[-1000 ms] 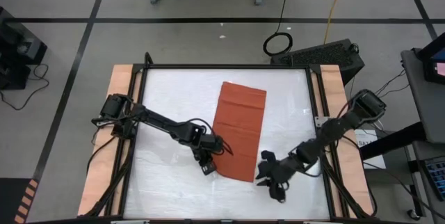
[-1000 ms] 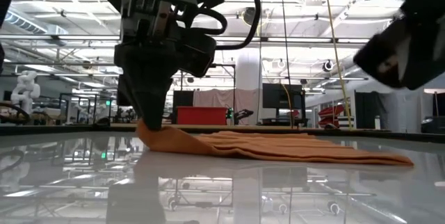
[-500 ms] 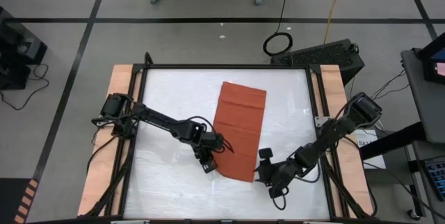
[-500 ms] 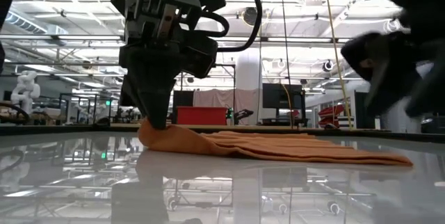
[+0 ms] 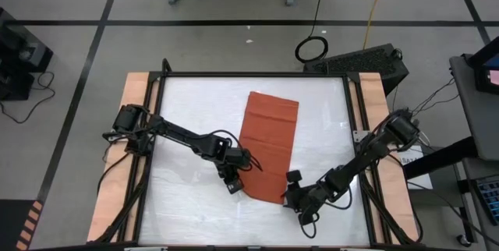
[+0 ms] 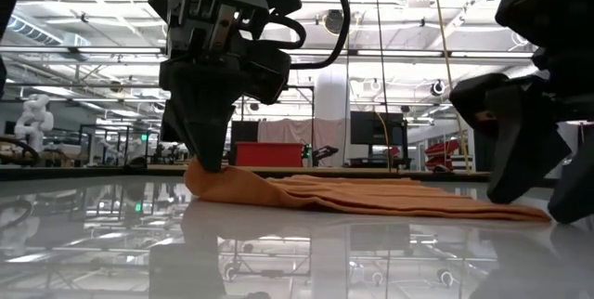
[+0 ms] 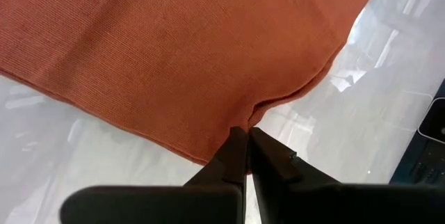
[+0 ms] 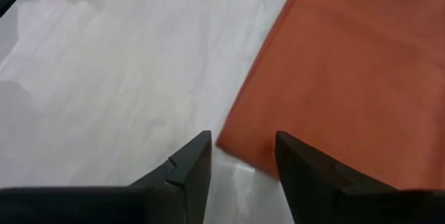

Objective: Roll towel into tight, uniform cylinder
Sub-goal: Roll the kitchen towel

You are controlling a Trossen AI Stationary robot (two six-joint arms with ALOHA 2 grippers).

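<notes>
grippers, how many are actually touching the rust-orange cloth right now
1. The left gripper is pinched shut on the near left edge of the rust-orange cloth towel. The right gripper hovers open at its near right corner.

Bright, even light falls from overhead strips in the room's ceiling. The glossy white tabletop [image 6: 297, 253] mirrors those lamps and the hall behind it in the low view, with soft glare patches in the wrist views. Shadows are faint. The nearest arm parts in the low view are dark, slightly blurred silhouettes.
</notes>
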